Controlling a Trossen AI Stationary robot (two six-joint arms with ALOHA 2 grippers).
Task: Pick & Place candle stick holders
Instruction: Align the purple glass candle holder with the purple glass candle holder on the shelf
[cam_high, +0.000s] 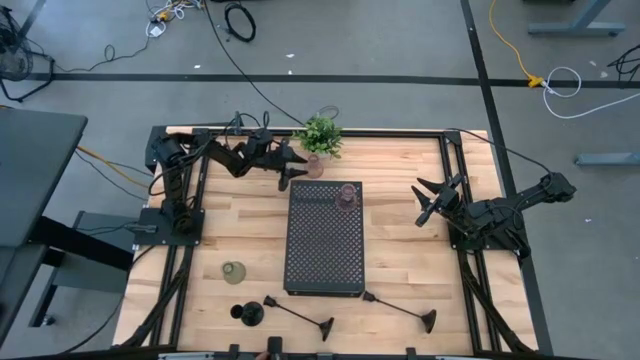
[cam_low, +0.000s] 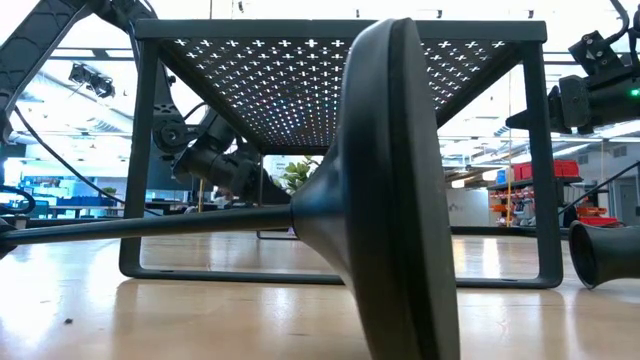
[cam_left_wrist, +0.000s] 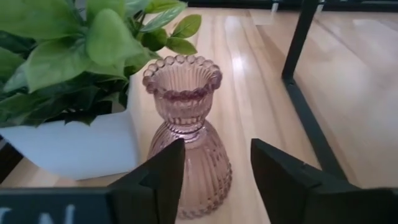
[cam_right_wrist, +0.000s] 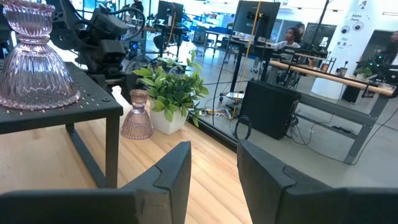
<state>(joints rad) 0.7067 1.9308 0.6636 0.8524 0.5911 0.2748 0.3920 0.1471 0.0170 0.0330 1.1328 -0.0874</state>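
A pink glass candle stick holder (cam_left_wrist: 186, 118) stands upright on its flared base on the table, next to the white pot of the plant (cam_left_wrist: 74, 143). My left gripper (cam_left_wrist: 217, 168) is open right at its lower body, at the far edge of the table (cam_high: 297, 168). A second pink holder (cam_high: 347, 197) stands on the black perforated tray (cam_high: 325, 250). Near the front edge are an olive-green cup (cam_high: 234, 272), a short black holder (cam_high: 250, 314), and two long-stemmed black holders (cam_high: 300, 315) (cam_high: 400, 307) lying on their sides. My right gripper (cam_high: 428, 200) waits open at the right. My left gripper comes at the pink holder's lower body (cam_left_wrist: 205, 174) about level, from the table's left. One fingertip (cam_left_wrist: 165, 180) hides the side of the base; the other stands apart from it. I cannot tell whether the gripper touches the holder.
The potted plant (cam_high: 320, 135) stands at the far edge, close behind the holder. The tray stands raised on legs (cam_low: 140, 170) in the table's middle. Black frame rails (cam_high: 455, 190) run along the table's sides. Bare wood lies either side of the tray.
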